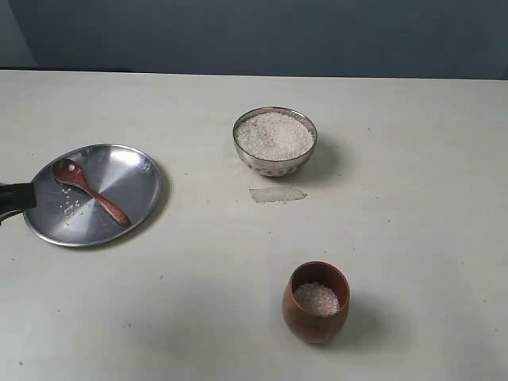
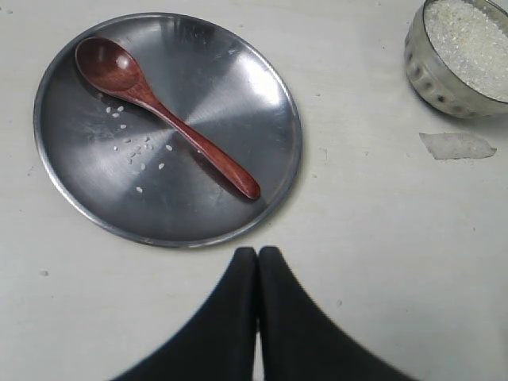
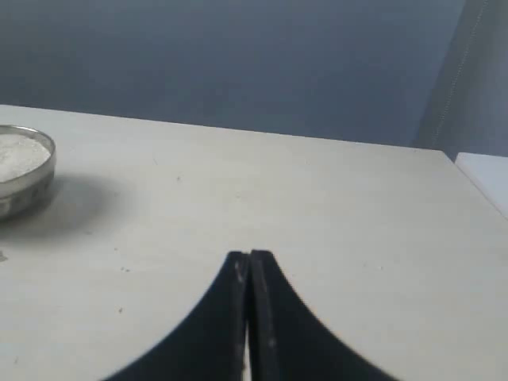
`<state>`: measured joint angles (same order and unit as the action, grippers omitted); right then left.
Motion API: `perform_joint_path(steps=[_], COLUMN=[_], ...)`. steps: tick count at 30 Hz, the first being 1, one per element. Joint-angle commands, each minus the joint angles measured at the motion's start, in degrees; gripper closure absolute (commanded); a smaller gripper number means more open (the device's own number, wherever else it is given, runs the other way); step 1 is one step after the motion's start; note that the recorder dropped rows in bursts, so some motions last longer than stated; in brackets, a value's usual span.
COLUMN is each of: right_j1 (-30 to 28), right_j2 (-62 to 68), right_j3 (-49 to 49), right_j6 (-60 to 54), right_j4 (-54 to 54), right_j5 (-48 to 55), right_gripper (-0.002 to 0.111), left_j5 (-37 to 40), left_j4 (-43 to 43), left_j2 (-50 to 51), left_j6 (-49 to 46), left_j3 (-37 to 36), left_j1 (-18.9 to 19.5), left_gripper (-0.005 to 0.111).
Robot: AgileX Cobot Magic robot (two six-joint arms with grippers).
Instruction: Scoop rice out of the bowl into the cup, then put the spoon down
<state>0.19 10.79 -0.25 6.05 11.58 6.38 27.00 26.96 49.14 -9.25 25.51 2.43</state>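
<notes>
The wooden spoon lies on the flat steel plate at the left, with a few loose grains beside it. A steel bowl heaped with rice stands at the back middle. At the front stands the wooden cup with some rice inside. My left gripper is shut and empty, just off the plate's rim, apart from the spoon. My right gripper is shut and empty over bare table, away from the bowl.
A small pale scrap lies flat on the table in front of the bowl. The table's far edge meets a dark blue wall.
</notes>
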Motion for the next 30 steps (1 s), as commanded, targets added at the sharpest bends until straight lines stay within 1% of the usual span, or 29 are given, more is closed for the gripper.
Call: perform_joint_path(steps=[1,6,13,24,30], right_j1=[-0.9,-0.9,-0.9,-0.9,-0.9], right_j2=[-0.2,-0.2,-0.2,-0.2,-0.2], right_j3=[0.3,0.3,0.3,0.3,0.3], right_j6=[0.1,0.1,0.1,0.1,0.1], right_j4=[-0.9,-2.0,-0.5,0.8,-0.9], right_j5=[0.0,1.1,7.6,7.8,7.4], right_gripper=[0.108,0.108,0.108,0.108,0.108], left_j5=[0.0,0.0,0.0,0.0,0.0], left_j4=[-0.2,-0.2,-0.2,-0.2,-0.2], left_j2=[0.2,0.2,0.2,0.2,0.2], left_j6=[0.0,0.0,0.0,0.0,0.0], left_j3=[0.2,0.2,0.2,0.2,0.2], left_j1=[-0.3,-0.3,-0.3,-0.3,-0.3], left_gripper=[0.106,0.106,0.106,0.106,0.106])
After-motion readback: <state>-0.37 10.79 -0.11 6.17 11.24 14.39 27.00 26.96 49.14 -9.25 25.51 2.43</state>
